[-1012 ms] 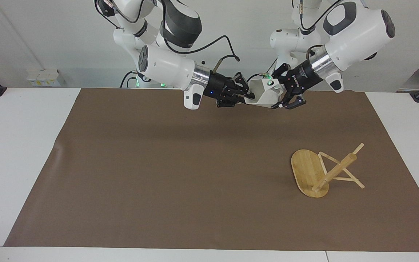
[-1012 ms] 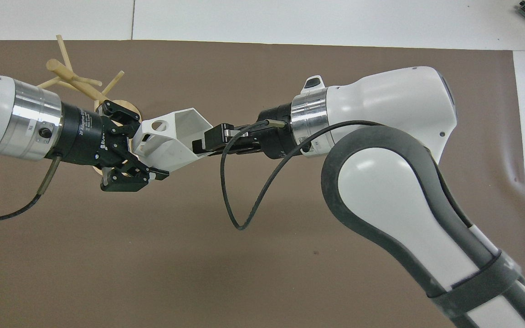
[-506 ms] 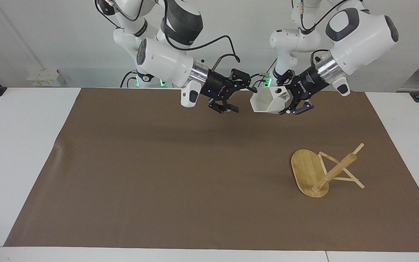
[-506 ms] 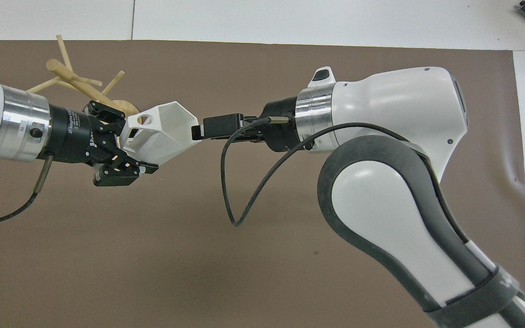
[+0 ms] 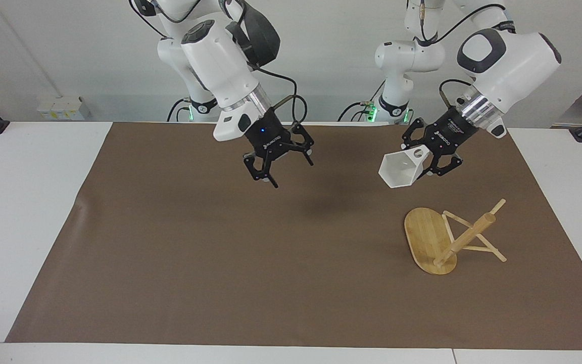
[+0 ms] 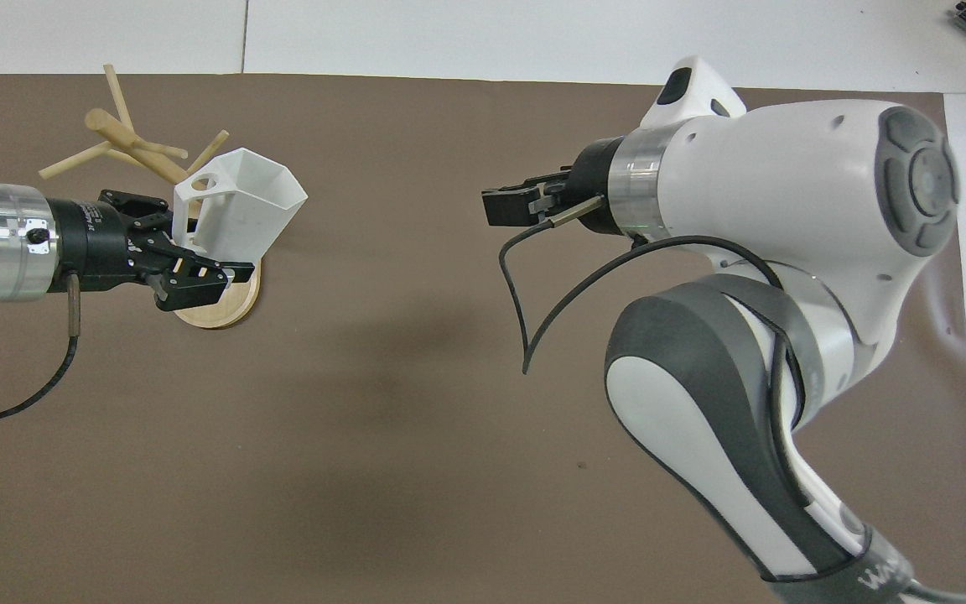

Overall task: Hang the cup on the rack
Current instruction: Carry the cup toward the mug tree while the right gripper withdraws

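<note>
The left gripper (image 5: 431, 161), clamped on the small white faceted cup (image 5: 401, 170), hung over the upright light bamboo rack (image 5: 450, 237). The right gripper (image 5: 277, 167) stood spread, empty. Risk: sideways pegs would shed the cup.

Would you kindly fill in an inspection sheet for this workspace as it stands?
Surface: brown mat on a white table.
Job's things: cup held in the air, over the mat beside the rack; rack at the left arm's end, nothing hung on it.
Clutter: nothing seen.
Grippers: left pincer shut on the cup; right pincer open, empty, over the mat.
Cables: black cable looping from the right wrist.
Surroundings: plain wall.
</note>
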{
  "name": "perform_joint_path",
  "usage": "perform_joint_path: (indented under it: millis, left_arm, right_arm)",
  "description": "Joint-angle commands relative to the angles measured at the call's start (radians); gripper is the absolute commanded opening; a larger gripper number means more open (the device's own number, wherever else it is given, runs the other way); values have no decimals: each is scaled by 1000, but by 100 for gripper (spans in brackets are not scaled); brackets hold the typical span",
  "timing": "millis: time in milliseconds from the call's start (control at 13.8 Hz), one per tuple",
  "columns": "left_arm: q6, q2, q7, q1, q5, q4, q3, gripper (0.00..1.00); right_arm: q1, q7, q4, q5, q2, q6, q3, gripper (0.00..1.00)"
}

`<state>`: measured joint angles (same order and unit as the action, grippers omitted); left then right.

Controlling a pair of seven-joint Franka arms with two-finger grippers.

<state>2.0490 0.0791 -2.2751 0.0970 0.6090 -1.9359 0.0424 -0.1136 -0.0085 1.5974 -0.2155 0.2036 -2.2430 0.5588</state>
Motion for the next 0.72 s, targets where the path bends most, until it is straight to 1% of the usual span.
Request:
perform_joint_path:
  millis: [0, 72, 217, 289, 361, 434, 506, 578, 651]
  left_arm:
    - [77, 5, -124, -3, -32, -34, 8, 0]
    - [97, -21, -174, -2, -49, -28, 8, 0]
    - [193, -88, -312, 7, -125, -12, 8, 0]
    - [226, -116, -352, 9, -135, -3, 8, 0]
    - [246, -128, -378, 10, -135, 0, 8, 0]
    - [256, -140, -400, 10, -135, 5, 8, 0]
    - [261, -153, -421, 10, -137, 12, 8, 0]
    - [261, -163, -429, 9, -137, 18, 8, 0]
    - [266, -170, -432, 6, -137, 18, 8, 0]
  right_arm:
    - [-11, -5, 29, 25, -78, 112, -91, 100]
    - [-11, -8, 36, 25, -88, 165, -135, 100]
    - [-11, -42, 73, 27, -113, 219, -233, 100]
    - [-11, -59, 104, 27, -133, 242, -276, 100]
    - [-11, -61, 107, 36, -139, 291, -314, 100]
    - [-11, -61, 105, 80, -141, 340, -339, 100]
    - [-11, -61, 102, 155, -145, 373, -352, 100]
    - [-9, -56, 101, 213, -147, 399, -353, 100]
    - [-9, -48, 99, 243, -147, 414, -353, 100]
